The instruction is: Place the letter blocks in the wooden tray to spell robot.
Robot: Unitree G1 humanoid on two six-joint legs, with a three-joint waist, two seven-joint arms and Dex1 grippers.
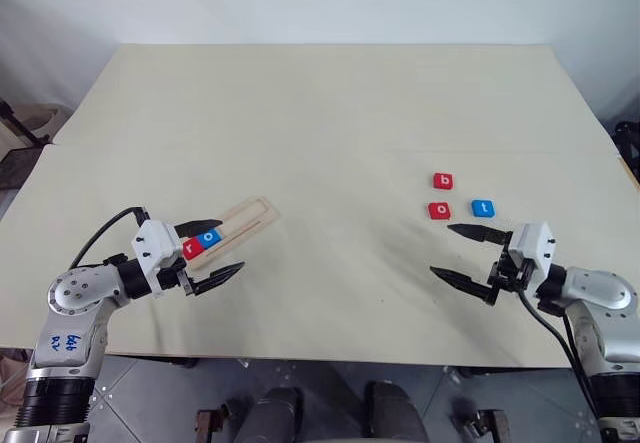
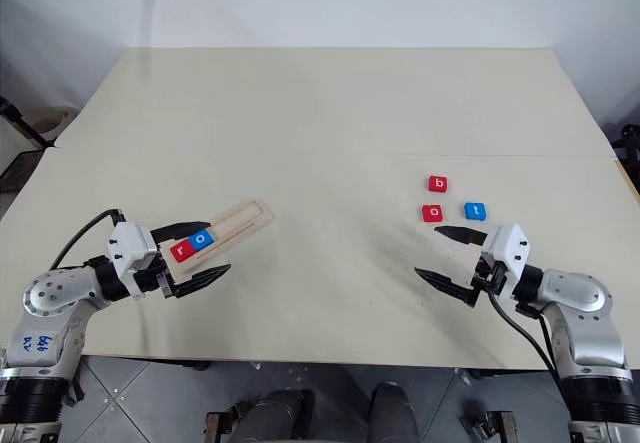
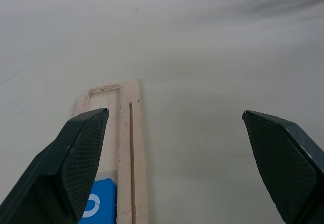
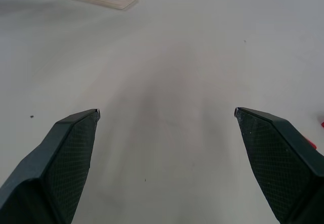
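Observation:
The wooden tray [image 1: 243, 221] lies slanted at the table's near left. Its near end holds a red r block [image 1: 193, 246] and a blue o block [image 1: 209, 236] side by side. My left gripper [image 1: 210, 254] hovers open over that end. On the right of the table sit a red b block [image 1: 443, 181], a red o block [image 1: 439, 210] and a blue t block [image 1: 483, 207]. Just in front of them my right gripper [image 1: 462, 254] stands open and holds nothing.
The pale table [image 1: 330, 113] stretches wide and bare between the tray and the loose blocks, with a faint seam across its middle. Its near edge runs just below both grippers.

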